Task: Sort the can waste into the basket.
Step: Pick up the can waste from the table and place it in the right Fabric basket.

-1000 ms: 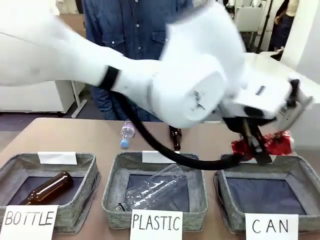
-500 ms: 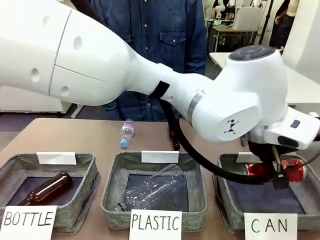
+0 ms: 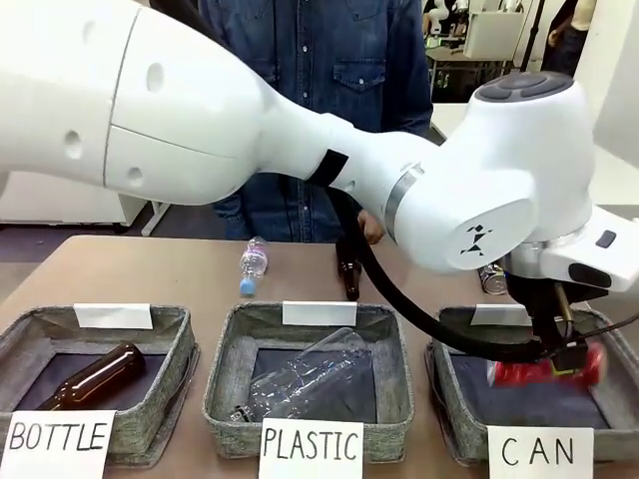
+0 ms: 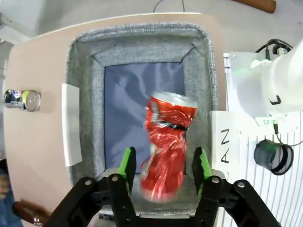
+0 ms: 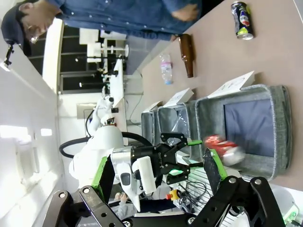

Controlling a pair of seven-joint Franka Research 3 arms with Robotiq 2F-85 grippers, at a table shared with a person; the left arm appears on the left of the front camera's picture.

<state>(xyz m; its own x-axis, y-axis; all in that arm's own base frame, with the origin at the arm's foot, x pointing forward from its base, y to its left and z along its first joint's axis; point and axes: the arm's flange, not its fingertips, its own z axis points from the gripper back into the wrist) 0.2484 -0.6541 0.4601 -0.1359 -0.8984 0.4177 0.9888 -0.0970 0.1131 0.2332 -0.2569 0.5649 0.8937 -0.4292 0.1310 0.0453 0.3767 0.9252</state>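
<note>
Left gripper (image 4: 163, 153): above the basket (image 4: 85, 94), pointing down into it
Left fingers (image 4: 127, 163): spread apart, clamped on nothing; a gap showed between each green pad and the red can (image 4: 168, 137)
Red can: dented and motion-blurred, lengthwise between the left fingers, over the basket's dark floor, inside its walls; contact with the floor could not be told
Red can, front view: lying crosswise (image 3: 539, 372) just under the left gripper (image 3: 561, 351), inside the basket (image 3: 444, 394)
Dark can (image 4: 21, 99): on its side on the table (image 4: 38, 156), outside the basket, past the rim carrying the white tag (image 4: 71, 125)
CAN sign (image 3: 539, 451): against the basket's near wall
Right gripper (image 5: 158, 168): well apart from the basket (image 5: 281, 132), on its near side
Right fingers (image 5: 104, 175): wide open, gripping nothing
</note>
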